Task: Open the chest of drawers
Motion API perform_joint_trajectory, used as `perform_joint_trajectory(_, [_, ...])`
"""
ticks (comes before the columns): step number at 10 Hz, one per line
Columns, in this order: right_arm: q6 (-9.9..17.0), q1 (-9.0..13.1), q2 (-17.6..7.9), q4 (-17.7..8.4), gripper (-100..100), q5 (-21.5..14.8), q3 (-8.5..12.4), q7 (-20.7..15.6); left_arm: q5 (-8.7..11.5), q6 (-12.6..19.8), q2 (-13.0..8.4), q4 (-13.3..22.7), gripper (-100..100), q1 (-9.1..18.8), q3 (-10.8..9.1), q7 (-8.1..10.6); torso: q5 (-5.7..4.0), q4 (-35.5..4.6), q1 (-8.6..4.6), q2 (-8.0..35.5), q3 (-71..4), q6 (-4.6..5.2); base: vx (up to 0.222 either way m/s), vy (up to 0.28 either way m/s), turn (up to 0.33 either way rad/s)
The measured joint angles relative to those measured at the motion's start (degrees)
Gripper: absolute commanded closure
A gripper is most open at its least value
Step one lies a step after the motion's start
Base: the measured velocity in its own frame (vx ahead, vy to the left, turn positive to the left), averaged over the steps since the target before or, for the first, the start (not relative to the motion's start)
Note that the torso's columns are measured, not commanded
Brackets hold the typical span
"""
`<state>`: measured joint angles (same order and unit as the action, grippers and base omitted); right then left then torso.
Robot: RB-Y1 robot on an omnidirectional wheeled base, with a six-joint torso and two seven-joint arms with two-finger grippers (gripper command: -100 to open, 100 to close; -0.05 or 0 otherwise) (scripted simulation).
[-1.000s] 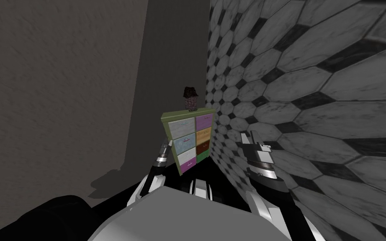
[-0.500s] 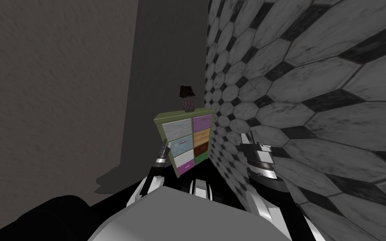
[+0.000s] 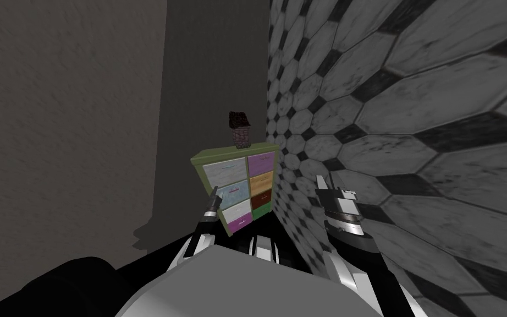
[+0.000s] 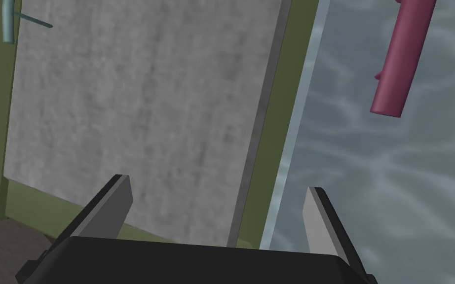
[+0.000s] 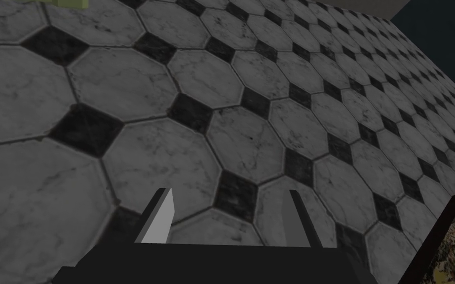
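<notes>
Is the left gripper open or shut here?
Open. The left gripper has its fingers wide apart, clasping nothing, facing the grey drawer front.

Olive chest of drawers (image 3: 198, 160), multicoloured drawer fronts (image 3: 262, 181), grey-and-black tiles (image 3: 390, 104)

dim, even light | soft shadow on left wall | wide-lens splay at edges

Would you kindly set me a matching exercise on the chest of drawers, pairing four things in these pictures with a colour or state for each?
Things
1. frame of the chest of drawers
2. handle on the blue-grey drawer
3. handle on the pale grey drawer
4. left gripper

Colour or state
A. teal
B. open
C. olive green
D. dark pink

Pairs: 1-C, 2-D, 3-A, 4-B.
</notes>
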<state>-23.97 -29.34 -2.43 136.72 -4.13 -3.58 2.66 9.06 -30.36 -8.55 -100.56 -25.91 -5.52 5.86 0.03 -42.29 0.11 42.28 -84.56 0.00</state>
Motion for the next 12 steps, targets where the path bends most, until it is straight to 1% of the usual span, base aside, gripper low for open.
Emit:
perform_joint_trajectory(1, [0.0,0.0,0.0,0.0,0,0.0,0.0,0.0,0.4,-0.2,0.7,1.5,-100,0.1,-0.16,0.11,-0.01,0.0,-0.05,-0.1,0.0,0.0,0.115,-0.139,0.106])
perform_joint_trajectory(3, [0.0,0.0,0.0,0.0,0,0.0,0.0,0.0,1.9,-0.1,2.1,4.7,-100,0.4,-1.24,0.92,-0.06,0.0,-0.18,0.0,0.0,0.01,0.102,-0.125,0.051])
perform_joint_trajectory(4, [0.0,0.0,0.0,0.0,0,0.0,0.0,0.0,2.4,0.1,3.1,5.3,-100,0.2,-1.54,1.23,-0.03,0.0,-0.08,0.0,0.0,0.01,0.081,-0.099,0.044])
perform_joint_trajectory(7, [0.0,0.0,0.0,0.0,0,0.0,0.0,0.0,3.4,0.8,7.1,7.1,-100,0.2,-2.18,1.55,-0.01,0.0,-0.02,0.1,0.0,0.01,0.054,-0.075,0.035])
perform_joint_trajectory(9, [0.0,0.0,0.0,0.0,0,0.0,0.0,0.0,3.9,0.7,9.7,8.5,-100,0.4,-2.46,1.75,-0.01,0.0,-0.01,0.1,0.0,0.0,0.02,-0.027,0.008])
perform_joint_trajectory(10, [0.0,0.0,0.0,0.0,0,0.0,0.0,0.0,3.9,0.7,9.8,8.6,-100,0.4,-2.46,1.77,0.0,0.0,0.01,0.1,0.0,0.0,0.062,0.015,-0.017])
perform_joint_trajectory(12, [0.0,0.0,0.0,0.0,0,0.0,0.0,0.0,4.1,1.9,9.8,6.8,-100,-0.1,-2.73,1.68,0.0,0.1,-0.02,-0.2,-0.1,0.0,0.077,0.017,-0.01])
